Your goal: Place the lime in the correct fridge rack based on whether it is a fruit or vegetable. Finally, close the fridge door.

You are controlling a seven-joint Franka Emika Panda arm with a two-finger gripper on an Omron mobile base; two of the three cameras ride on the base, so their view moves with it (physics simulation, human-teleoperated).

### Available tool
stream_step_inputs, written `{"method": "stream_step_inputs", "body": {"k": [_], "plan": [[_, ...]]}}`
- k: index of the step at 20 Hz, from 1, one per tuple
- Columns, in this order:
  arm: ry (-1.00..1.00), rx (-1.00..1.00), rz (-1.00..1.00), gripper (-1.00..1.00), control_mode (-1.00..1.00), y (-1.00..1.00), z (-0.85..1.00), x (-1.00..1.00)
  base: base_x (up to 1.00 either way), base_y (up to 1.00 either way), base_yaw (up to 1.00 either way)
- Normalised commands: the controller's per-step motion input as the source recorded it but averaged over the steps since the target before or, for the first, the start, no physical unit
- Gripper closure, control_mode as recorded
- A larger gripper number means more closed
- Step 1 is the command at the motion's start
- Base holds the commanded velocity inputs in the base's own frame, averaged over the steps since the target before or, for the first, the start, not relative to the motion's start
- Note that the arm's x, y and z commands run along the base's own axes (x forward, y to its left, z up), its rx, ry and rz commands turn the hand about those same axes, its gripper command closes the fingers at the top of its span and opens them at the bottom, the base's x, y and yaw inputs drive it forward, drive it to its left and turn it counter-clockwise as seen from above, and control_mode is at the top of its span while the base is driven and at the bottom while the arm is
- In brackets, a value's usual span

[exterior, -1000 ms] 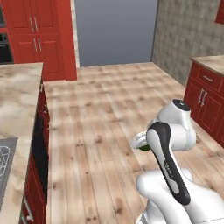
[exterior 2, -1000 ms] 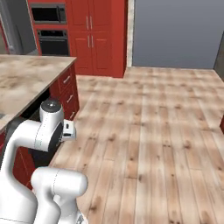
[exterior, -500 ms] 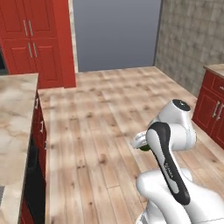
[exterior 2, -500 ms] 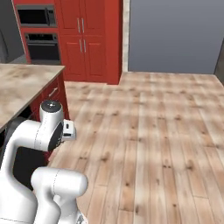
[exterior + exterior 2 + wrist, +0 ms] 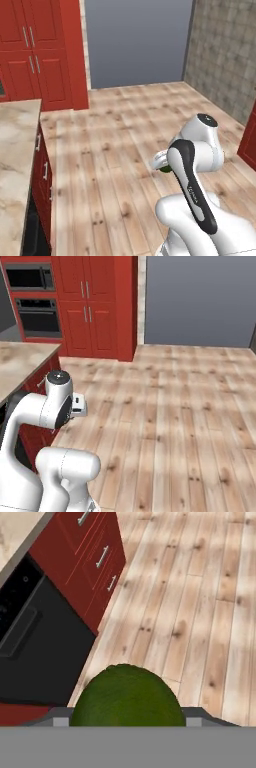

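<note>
The lime [image 5: 127,696] sits clamped between the gripper [image 5: 127,714] jaws, its lower half cut off, above wooden floor [image 5: 200,612]. From the left base view only a green sliver [image 5: 165,169] peeks behind the arm.

Arm folded low, gripper [image 5: 162,164] clamped on the lime [image 5: 128,696].

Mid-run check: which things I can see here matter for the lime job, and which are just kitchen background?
Job:
- lime, held in the pincer, carried above the wooden floor

Background:
- red tall cabinets
- wall ovens
- marble counter with red drawers
- black appliance front
- grey wall panel
- tiled wall
</note>
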Motion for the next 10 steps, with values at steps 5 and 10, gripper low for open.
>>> {"method": "stream_step_inputs", "body": {"k": [5,10], "plan": [[0.00,0.00,0.00,1.00,1.00,0.00,0.00,0.00,1.00,0.00,0.00],[0.00,0.00,0.00,1.00,1.00,0.00,0.00,0.00,1.00,0.00,0.00]]}}
